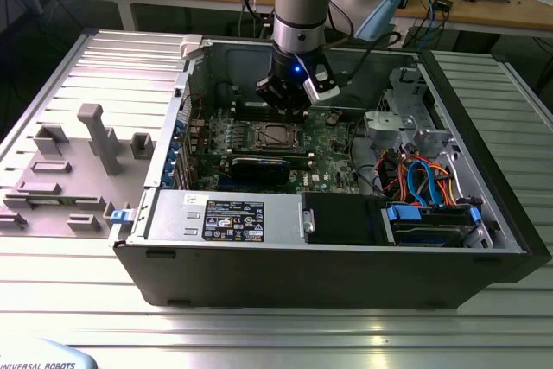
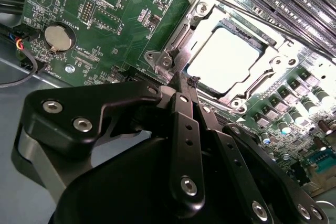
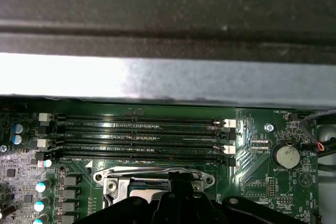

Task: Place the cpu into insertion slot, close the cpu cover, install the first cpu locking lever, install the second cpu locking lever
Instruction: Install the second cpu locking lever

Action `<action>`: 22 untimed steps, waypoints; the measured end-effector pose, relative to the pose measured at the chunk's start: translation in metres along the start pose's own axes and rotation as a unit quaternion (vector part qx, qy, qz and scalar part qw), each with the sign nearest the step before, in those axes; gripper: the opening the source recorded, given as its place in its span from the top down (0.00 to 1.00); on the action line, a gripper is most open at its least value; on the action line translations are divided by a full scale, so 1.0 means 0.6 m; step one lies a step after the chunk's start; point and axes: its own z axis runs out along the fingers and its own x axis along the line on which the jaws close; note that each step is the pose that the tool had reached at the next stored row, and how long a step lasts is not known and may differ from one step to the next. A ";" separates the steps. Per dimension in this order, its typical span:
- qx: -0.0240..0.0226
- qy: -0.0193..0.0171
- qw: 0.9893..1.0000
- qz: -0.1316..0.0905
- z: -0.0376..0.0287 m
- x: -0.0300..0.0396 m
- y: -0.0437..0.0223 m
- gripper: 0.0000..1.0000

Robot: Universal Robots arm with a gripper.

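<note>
Fingers of the gripper (image 2: 182,80) are pressed together, empty, at the cpu cover's (image 2: 197,11) edge. Within the cover's window the cpu (image 2: 224,59) is seated in the insertion slot (image 1: 275,135); memory slots (image 3: 139,137) are seen in the first wrist view.

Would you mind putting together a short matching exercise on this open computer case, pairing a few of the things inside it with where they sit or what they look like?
Column one:
1. cpu
2. cpu cover
3. coin cell battery
4. gripper

Column two:
A. round and silver, on the green board away from the socket
B. black, its tips at the socket's edge
C. silver frame lying down around the chip
D. pale square top, seated in the insertion slot

Pairs: 1-D, 2-C, 3-A, 4-B
</note>
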 end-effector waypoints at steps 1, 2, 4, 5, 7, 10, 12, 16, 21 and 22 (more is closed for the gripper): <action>0.000 0.000 1.000 0.000 0.000 0.000 0.000 0.89; 0.000 0.000 1.000 0.000 -0.001 0.000 0.000 0.89; 0.000 0.000 1.000 0.000 -0.004 0.000 0.000 0.89; 0.000 0.000 1.000 0.000 -0.006 0.000 0.000 0.89; 0.000 0.000 1.000 0.000 -0.007 0.000 0.001 0.89; 0.000 0.000 1.000 0.000 -0.007 0.000 0.001 0.89; 0.000 0.000 1.000 0.000 -0.007 0.000 0.001 0.89; 0.000 0.000 1.000 0.000 -0.007 0.000 0.001 0.89; 0.000 0.000 1.000 0.000 -0.008 0.000 -0.008 0.89; 0.000 0.000 1.000 0.000 -0.011 0.000 -0.012 0.89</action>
